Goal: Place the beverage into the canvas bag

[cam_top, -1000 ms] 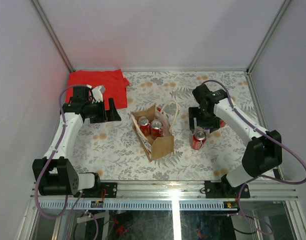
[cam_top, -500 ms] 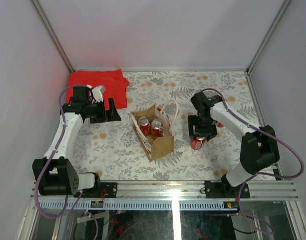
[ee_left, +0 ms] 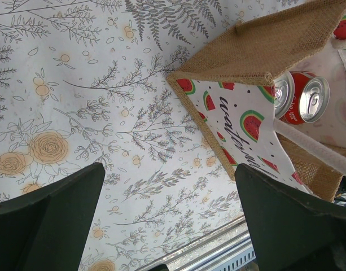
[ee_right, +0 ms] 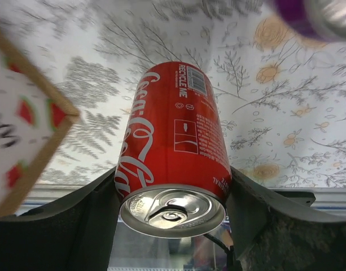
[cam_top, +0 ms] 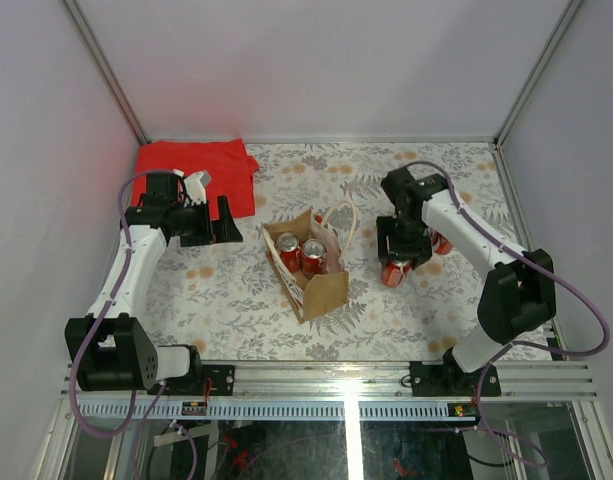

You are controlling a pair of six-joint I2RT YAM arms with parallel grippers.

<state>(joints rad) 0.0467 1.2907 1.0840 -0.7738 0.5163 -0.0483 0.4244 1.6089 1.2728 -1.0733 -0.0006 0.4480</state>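
The canvas bag (cam_top: 316, 285) stands open at the table's middle with two red cans (cam_top: 301, 250) inside; it also shows in the left wrist view (ee_left: 246, 56). A red Coca-Cola can (cam_top: 396, 273) stands right of the bag. My right gripper (cam_top: 398, 262) is shut on this can (ee_right: 173, 141), with a finger pressed on each side. In the right wrist view, the bag's corner (ee_right: 26, 113) is at the left edge. My left gripper (cam_top: 226, 222) is open and empty, left of the bag, with its fingers (ee_left: 48, 220) wide apart over the tablecloth.
A folded red cloth (cam_top: 201, 170) lies at the back left. Another can (cam_top: 443, 243) sits just right of my right arm, partly hidden. A purple can (ee_right: 314, 14) shows at the right wrist view's top edge. Grey walls enclose the table.
My right gripper has come down over the red can and closed round it; the can has shifted slightly toward the back. The left arm has not moved.
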